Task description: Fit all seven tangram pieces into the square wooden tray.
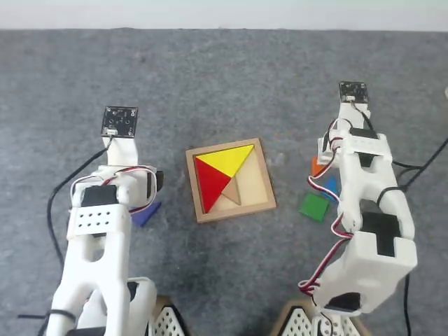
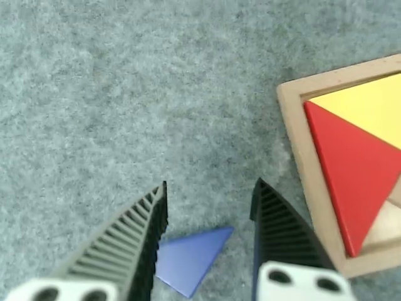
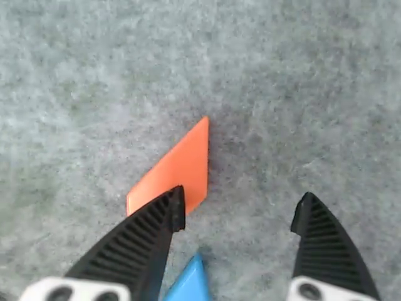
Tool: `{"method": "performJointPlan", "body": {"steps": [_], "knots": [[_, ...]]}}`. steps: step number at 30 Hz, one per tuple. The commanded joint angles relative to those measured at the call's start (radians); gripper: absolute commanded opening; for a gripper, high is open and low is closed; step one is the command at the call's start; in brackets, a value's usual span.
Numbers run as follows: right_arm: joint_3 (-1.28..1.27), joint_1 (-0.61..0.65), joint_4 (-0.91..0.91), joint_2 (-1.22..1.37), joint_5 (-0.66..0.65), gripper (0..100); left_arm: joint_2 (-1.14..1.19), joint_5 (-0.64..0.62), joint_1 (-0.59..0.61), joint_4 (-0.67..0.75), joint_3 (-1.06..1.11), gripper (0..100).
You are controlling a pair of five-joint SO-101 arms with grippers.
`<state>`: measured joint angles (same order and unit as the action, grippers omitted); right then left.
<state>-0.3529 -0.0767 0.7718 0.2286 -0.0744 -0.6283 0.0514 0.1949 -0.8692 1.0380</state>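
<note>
The square wooden tray (image 1: 264,203) lies mid-table and holds a yellow triangle (image 1: 227,160) and a red triangle (image 1: 211,183); part of its floor is bare. In the left wrist view the tray (image 2: 293,119) shows beside my left gripper (image 2: 210,194), which is open above a dark blue triangle (image 2: 188,257). That blue triangle (image 1: 145,214) peeks out by the left arm. My right gripper (image 3: 241,210) is open over the carpet, one finger overlapping an orange parallelogram (image 3: 175,166). A light blue piece (image 3: 188,282) lies by it. A green square (image 1: 314,206) rests right of the tray.
Grey carpet covers the table, with open room behind the tray. The orange piece (image 1: 317,167) and light blue piece (image 1: 330,186) sit half under the right arm. Both arm bases stand at the front edge.
</note>
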Motion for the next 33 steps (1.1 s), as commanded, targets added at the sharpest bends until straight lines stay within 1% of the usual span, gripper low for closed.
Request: {"method": "performJointPlan", "body": {"steps": [1, 5, 8, 15, 19, 24, 33], "knots": [[0.005, 0.015, -0.013, -0.07, -0.003, 27.0, -0.009, 0.0, -0.031, 0.018, -0.001, 22], [-0.008, 0.027, -0.008, -0.113, -0.002, 27.0, -0.006, 0.0, -0.032, 0.018, 0.001, 22], [-0.032, 0.059, -0.008, -0.156, -0.002, 27.0, -0.005, 0.0, -0.032, 0.018, 0.001, 22], [-0.08, 0.124, -0.045, -0.16, 0.009, 27.0, -0.006, 0.0, -0.032, 0.018, 0.001, 22], [-0.068, 0.119, -0.061, -0.101, 0.006, 27.0, -0.008, 0.0, -0.028, 0.017, 0.001, 22], [-0.061, 0.064, -0.058, -0.108, 0.009, 27.0, -0.009, 0.0, -0.026, 0.017, 0.001, 22], [-0.058, 0.064, -0.067, -0.087, 0.005, 27.0, -0.006, 0.0, -0.029, 0.017, 0.001, 22]]}}
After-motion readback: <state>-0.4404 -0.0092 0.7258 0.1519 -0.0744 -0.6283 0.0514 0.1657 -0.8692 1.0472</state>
